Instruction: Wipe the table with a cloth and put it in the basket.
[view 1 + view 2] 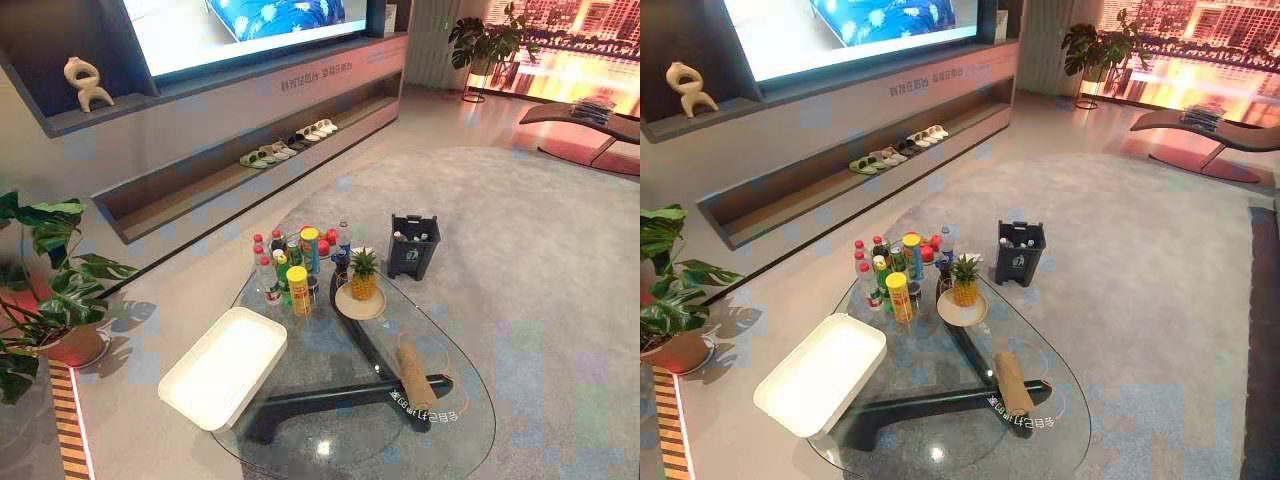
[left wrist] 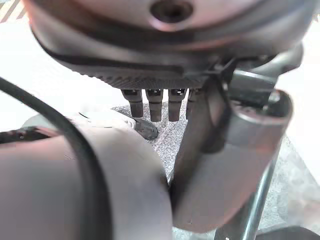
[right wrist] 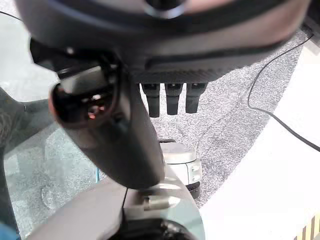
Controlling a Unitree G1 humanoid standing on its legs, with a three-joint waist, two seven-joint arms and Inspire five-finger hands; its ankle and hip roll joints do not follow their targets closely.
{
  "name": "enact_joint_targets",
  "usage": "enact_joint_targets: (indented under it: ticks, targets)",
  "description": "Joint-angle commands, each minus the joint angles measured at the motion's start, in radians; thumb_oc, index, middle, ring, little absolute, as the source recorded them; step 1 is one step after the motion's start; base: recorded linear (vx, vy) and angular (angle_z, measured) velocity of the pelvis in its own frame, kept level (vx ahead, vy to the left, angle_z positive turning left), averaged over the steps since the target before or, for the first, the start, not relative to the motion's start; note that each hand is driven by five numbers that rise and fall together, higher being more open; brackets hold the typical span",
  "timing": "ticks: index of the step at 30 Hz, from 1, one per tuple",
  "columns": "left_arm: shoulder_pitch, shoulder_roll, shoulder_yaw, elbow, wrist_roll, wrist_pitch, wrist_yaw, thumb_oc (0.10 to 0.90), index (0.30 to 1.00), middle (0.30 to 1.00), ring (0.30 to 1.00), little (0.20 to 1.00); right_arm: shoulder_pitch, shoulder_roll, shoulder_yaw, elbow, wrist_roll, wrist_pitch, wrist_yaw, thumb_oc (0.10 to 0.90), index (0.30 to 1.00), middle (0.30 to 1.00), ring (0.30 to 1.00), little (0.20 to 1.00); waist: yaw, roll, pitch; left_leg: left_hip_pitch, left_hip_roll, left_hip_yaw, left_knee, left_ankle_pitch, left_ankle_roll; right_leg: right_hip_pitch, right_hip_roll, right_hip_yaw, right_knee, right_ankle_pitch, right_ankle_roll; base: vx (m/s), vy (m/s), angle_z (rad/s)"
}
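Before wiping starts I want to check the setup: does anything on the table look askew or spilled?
Nothing is spilled. The white tray sits at an angle on the table's left edge, and part of it seems to hang past the rim. The rolled cloth lies near the right edge; the bottles and pineapple stand upright.

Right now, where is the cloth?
In the eye views the cloth lies rolled up on the glass table, toward its near right side, nearer than the pineapple and right of the white basket.
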State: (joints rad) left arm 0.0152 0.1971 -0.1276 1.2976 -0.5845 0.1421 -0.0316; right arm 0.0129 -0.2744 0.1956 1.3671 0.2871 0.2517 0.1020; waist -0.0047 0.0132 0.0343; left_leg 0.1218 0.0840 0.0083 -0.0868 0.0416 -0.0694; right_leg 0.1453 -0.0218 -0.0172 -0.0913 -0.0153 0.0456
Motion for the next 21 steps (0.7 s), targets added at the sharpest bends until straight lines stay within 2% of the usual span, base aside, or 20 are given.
enact_joint_targets:
  ticks: [1, 6, 14, 21]
  targets:
    - [-0.056, -0.033, 0.001, 0.081, -0.015, -0.014, 0.019, 0.8, 0.9, 0.9, 0.9, 0.9, -0.046, 0.032, -0.008, 0.059, 0.043, 0.034, 0.02, 0.8, 0.9, 0.9, 0.9, 0.9, -0.002, -0.02, 0.016, 0.01, -0.033, 0.04, 0.0, -0.074, 0.003, -0.001, -0.056, -0.092, 0.007, -0.006, 0.05, -0.02, 0.29, 0.12]
    - [-0.052, -0.031, 0.019, 0.09, -0.013, -0.035, -0.004, 0.8, 0.9, 0.9, 0.9, 0.9, -0.043, 0.036, -0.017, 0.066, 0.064, 0.034, 0.022, 0.8, 0.9, 0.9, 0.9, 0.9, -0.002, -0.022, 0.016, 0.008, -0.035, 0.035, 0.0, -0.075, 0.004, -0.002, -0.053, -0.089, 0.005, -0.007, 0.049, 0.0, 0.0, 0.0]
    - [-0.05, -0.03, 0.019, 0.085, -0.013, -0.02, 0.009, 0.8, 0.9, 0.9, 0.9, 0.9, -0.043, 0.037, -0.022, 0.066, 0.074, 0.028, 0.015, 0.8, 0.9, 0.9, 0.9, 0.9, -0.004, -0.02, 0.019, 0.01, -0.035, 0.038, 0.0, -0.075, 0.005, -0.002, -0.053, -0.084, 0.005, -0.007, 0.047, 0.0, 0.0, 0.0]
    - [-0.055, -0.028, 0.021, 0.088, -0.018, -0.031, 0.029, 0.8, 0.9, 0.9, 0.9, 0.9, -0.045, 0.034, -0.026, 0.064, 0.072, 0.008, 0.004, 0.8, 0.9, 0.9, 0.9, 0.9, -0.006, -0.019, 0.017, 0.01, -0.036, 0.037, 0.0, -0.075, 0.004, -0.003, -0.053, -0.08, 0.005, -0.007, 0.047, 0.0, 0.0, 0.0]
